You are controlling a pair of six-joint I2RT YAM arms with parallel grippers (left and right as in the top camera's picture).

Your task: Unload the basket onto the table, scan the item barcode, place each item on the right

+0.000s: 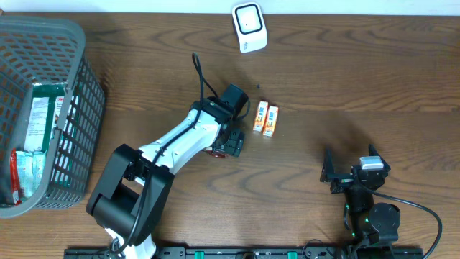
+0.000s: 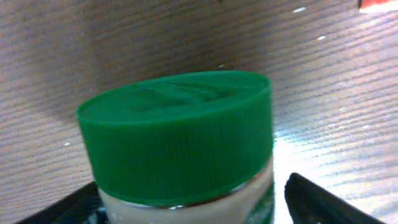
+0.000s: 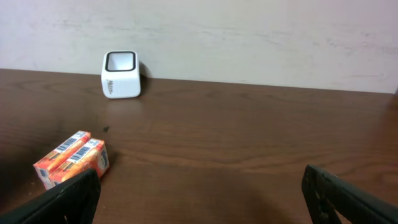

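The basket (image 1: 79, 43) on the left is out of harm's way. At the middle of the counter (image 1: 359, 86) the left gripper (image 2: 193, 206) straddles the green-lidded jar (image 2: 180, 143), jaws apart, with a sliver of wood showing beside one finger. A loose or high pinch could tip the jar. The orange boxes (image 1: 264, 119) lie near, easily knocked. The scanner (image 1: 249, 27) sits well apart. The right gripper (image 3: 199, 196) gapes wide, holding nothing.

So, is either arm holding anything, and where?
Nothing yet: the jar sits between the left fingers, a gap showing beside one. Right fingers are empty.
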